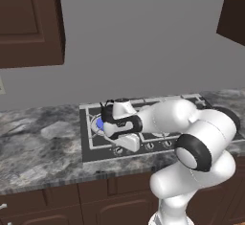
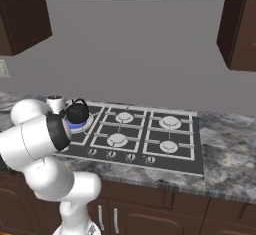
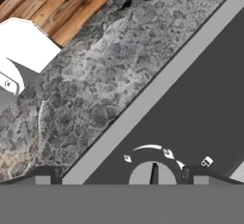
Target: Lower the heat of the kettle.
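The small black kettle (image 2: 77, 111) sits on the stove's left burner, over a ring of blue flame (image 2: 78, 125). In the left base view my forearm covers most of the kettle (image 1: 107, 109), and a patch of the flame (image 1: 99, 123) glows beside it. My gripper (image 1: 124, 147) points down at the front left of the stove. In the hand view the gripper (image 3: 121, 175) is open, and a round grey knob (image 3: 153, 173) with white marks around it lies between the spread fingertips (image 3: 45, 173), clear of both.
The dark stove (image 2: 185, 151) has several unlit grey burners (image 2: 170, 122) and a row of knobs (image 2: 130, 157) along its front. Its silver rim (image 3: 157, 87) borders the grey granite counter (image 3: 90, 80). Brown cabinets hang on both sides, above.
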{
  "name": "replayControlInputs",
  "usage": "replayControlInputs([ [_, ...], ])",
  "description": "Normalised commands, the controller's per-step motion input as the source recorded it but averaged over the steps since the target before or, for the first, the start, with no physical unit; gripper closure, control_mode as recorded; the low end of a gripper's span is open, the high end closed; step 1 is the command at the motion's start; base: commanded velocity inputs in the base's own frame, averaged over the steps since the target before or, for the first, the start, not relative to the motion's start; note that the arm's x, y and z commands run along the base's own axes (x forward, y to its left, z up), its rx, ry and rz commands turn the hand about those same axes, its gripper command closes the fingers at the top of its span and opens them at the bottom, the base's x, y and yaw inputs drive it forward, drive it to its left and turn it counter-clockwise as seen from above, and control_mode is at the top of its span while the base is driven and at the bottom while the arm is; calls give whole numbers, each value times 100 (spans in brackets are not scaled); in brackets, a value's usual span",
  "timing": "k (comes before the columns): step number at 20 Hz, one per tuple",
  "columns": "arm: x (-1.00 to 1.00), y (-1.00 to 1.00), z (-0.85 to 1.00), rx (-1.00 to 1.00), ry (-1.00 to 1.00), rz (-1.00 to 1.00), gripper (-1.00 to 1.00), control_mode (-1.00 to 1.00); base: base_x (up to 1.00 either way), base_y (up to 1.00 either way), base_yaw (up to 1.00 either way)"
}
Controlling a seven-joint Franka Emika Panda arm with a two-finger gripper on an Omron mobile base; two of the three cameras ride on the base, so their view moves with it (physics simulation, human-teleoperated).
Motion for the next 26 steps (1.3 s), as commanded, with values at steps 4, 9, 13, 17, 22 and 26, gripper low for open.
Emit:
replayControlInputs([
  [4,14,6,-11,0,0,0,-100,-100,0,0,0],
  [9,6,0,-14,0,0,0,-100,-100,0,0,0],
  [13,8,0,-16,0,0,0,-100,-100,0,0,0],
  [17,10,0,-17,0,0,0,-100,-100,0,0,0],
  [22,-3,-5,-17,0,-4,0,-100,-100,0,0,0],
  [26,-15,-18,-15,3,-10,0,-100,-100,0,0,0],
])
